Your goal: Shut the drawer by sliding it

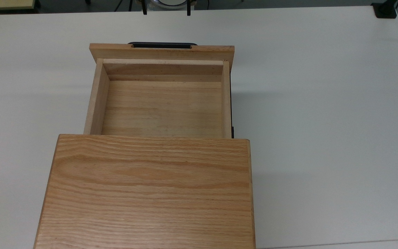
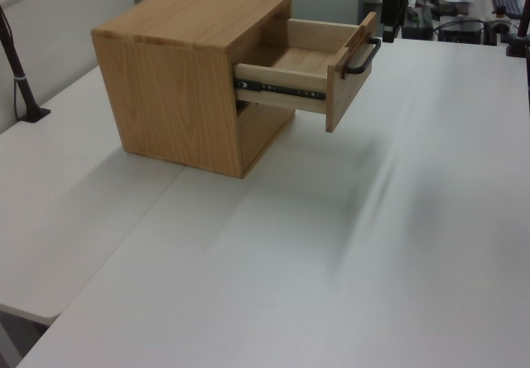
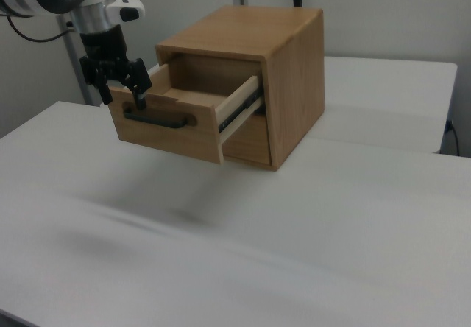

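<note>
Wooden drawer [image 3: 173, 124] juts from the cabinet [image 3: 283, 69]; the gripper [image 3: 121, 91], fingers spread, empty, hangs beside its black handle [image 3: 154, 118].

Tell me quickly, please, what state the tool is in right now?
Tool: open and holding nothing; in the right view its two fingers stand apart just in front of the drawer, above the black handle.

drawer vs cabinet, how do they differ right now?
The light wooden drawer is an open-topped empty tray; the larger oak cabinet is a closed box with a broad grained top. The drawer carries a thin black bar handle; the cabinet has none. The drawer juts out above the white table; the cabinet stands on it. Both are pale wood.
</note>
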Robot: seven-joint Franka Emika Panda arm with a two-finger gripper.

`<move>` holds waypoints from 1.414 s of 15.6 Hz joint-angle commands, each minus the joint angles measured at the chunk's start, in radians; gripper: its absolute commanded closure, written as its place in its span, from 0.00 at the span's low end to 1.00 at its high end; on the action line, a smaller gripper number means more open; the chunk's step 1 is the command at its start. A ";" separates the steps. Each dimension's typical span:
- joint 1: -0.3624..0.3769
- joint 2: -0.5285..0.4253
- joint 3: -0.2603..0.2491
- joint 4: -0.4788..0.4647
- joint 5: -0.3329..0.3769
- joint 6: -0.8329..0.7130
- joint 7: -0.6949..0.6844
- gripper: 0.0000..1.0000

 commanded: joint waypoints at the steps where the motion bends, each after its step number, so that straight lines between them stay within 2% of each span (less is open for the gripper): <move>1: 0.017 -0.003 -0.016 -0.001 0.018 0.008 -0.010 0.00; 17: 0.017 -0.004 -0.016 -0.002 0.018 0.003 -0.013 0.00; 20: 0.017 -0.004 -0.013 -0.007 0.005 -0.003 -0.047 0.00; 22: 0.012 -0.007 -0.013 -0.027 0.003 -0.008 -0.142 0.00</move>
